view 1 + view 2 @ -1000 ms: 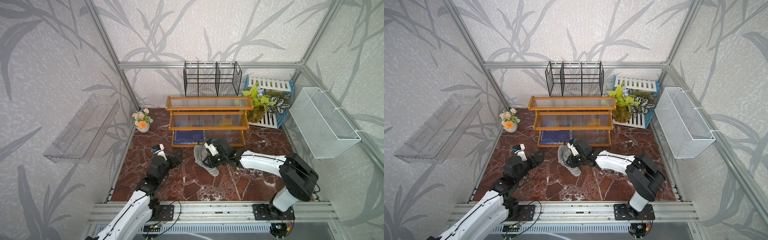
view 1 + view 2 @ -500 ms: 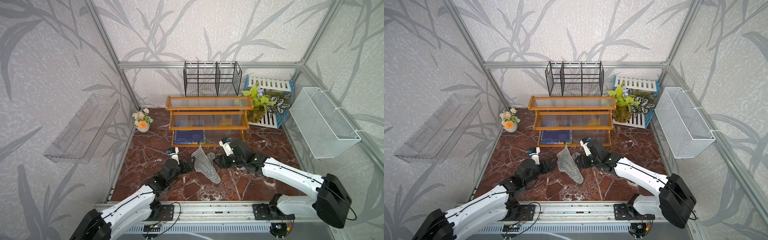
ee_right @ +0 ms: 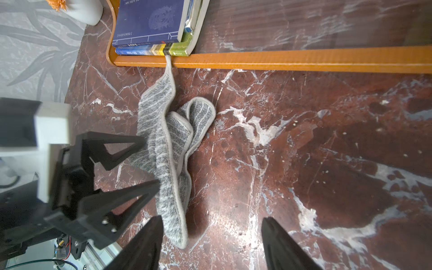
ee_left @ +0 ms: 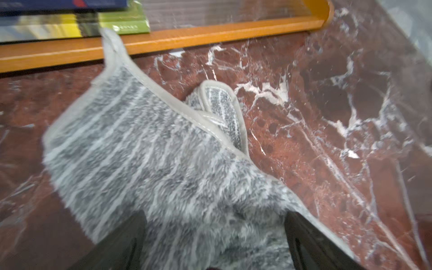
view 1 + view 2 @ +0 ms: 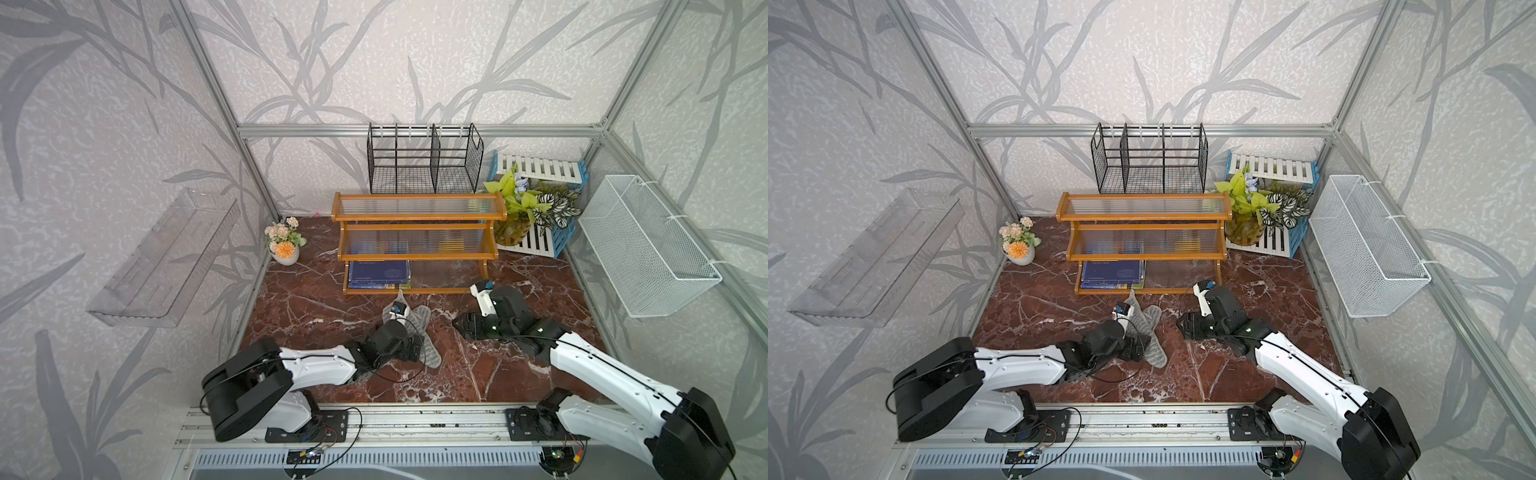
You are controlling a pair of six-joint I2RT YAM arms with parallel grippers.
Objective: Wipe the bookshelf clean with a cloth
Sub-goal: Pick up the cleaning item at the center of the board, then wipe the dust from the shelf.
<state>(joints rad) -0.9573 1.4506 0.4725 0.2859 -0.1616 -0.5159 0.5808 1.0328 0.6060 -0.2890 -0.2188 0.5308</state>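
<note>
Left wrist shows your left end effector (image 4: 215, 214) spread wide over the cloth (image 4: 149, 152), likely to grab it; right end effector (image 3: 211, 219) is open, empty.

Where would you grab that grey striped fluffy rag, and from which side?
Probably the bunched middle of the grey striped fluffy rag, from above: folds stand up there off the red marble floor, easy to pinch. The left gripper straddles it, jaws open.
</note>
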